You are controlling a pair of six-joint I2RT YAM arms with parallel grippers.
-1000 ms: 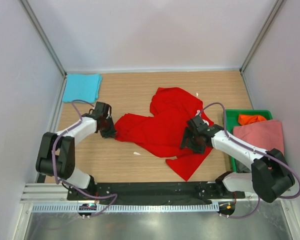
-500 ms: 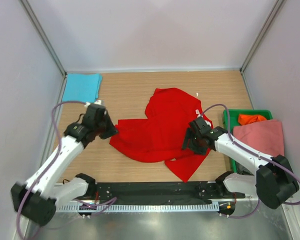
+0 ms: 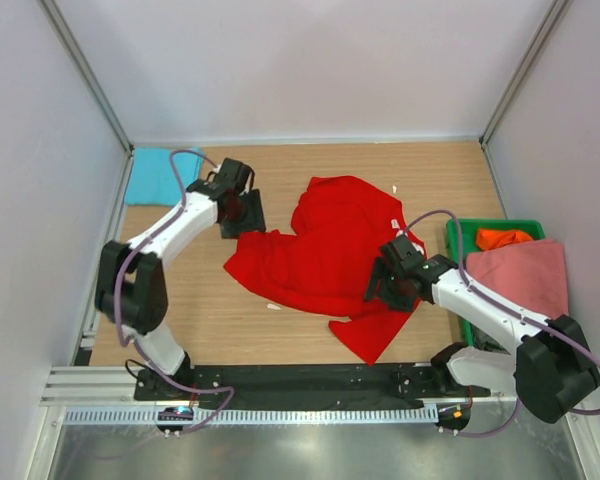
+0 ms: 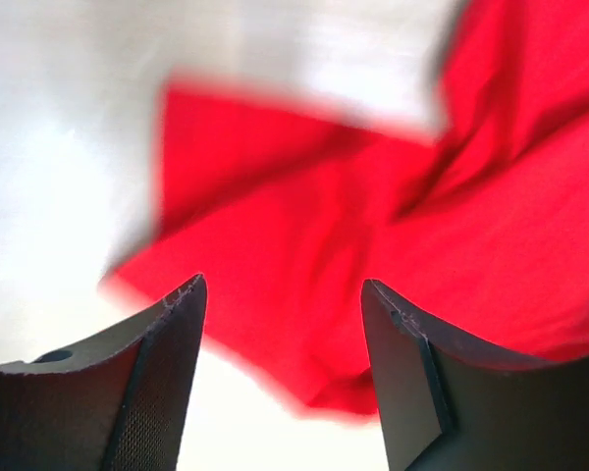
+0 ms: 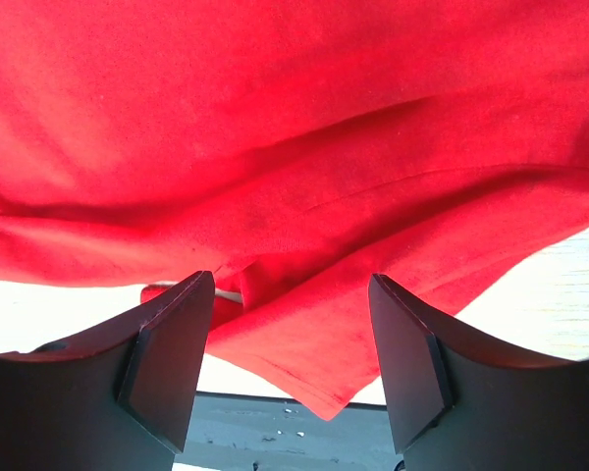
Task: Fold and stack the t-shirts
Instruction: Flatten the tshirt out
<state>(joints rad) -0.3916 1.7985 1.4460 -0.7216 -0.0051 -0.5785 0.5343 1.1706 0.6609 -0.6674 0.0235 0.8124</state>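
A bright red t-shirt lies crumpled and partly spread in the middle of the wooden table. My left gripper hovers open just off its far left corner, holding nothing. In the blurred left wrist view the red t-shirt lies beyond the open left gripper. My right gripper stands open over the shirt's right side. In the right wrist view the red t-shirt fills the frame beneath the open right gripper. A folded turquoise t-shirt rests at the far left.
A green crate at the right edge holds a salmon pink t-shirt and an orange one. Small white scraps lie on the wood. White walls enclose the table on three sides; a black rail runs along the near edge.
My left gripper has opened and let go of the red t-shirt's left edge, then swung toward the far side. The released corner has settled on the table. The right arm has barely moved.
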